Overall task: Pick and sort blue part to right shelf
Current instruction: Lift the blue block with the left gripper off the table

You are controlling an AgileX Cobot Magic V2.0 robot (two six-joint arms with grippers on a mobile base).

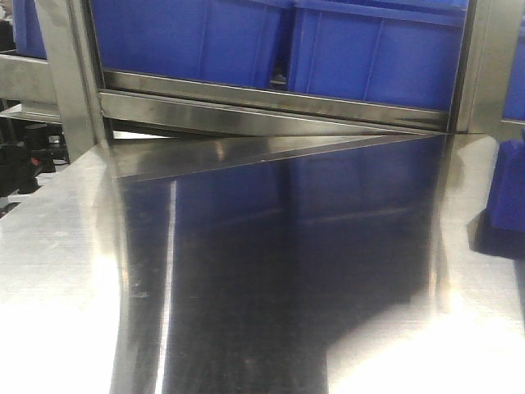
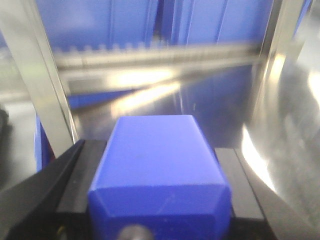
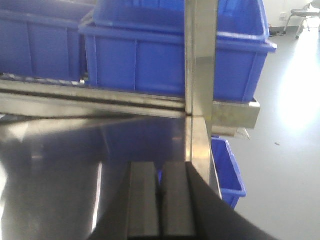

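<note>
The blue part (image 2: pixel 157 165) fills the bottom of the left wrist view, knob end toward the camera. My left gripper (image 2: pixel 154 150) is shut on it, a black finger (image 2: pixel 75 175) pressed against each side. It hangs above the steel tabletop, facing the right shelf (image 2: pixel 160 56) with its roller track and front rail. In the right wrist view my right gripper (image 3: pixel 161 172) is shut with nothing between its pads, low over the table near the shelf's upright post (image 3: pixel 200 65). In the front view the shelf rail (image 1: pixel 271 100) shows, but neither gripper nor the part.
Large open blue bins (image 1: pixel 189 37) (image 1: pixel 377 49) stand on the shelf behind the rail. The shiny steel tabletop (image 1: pixel 57 246) spreads in front. Another blue bin (image 3: pixel 227 170) sits low beyond the table's right edge, with grey floor (image 3: pixel 280 150) past it.
</note>
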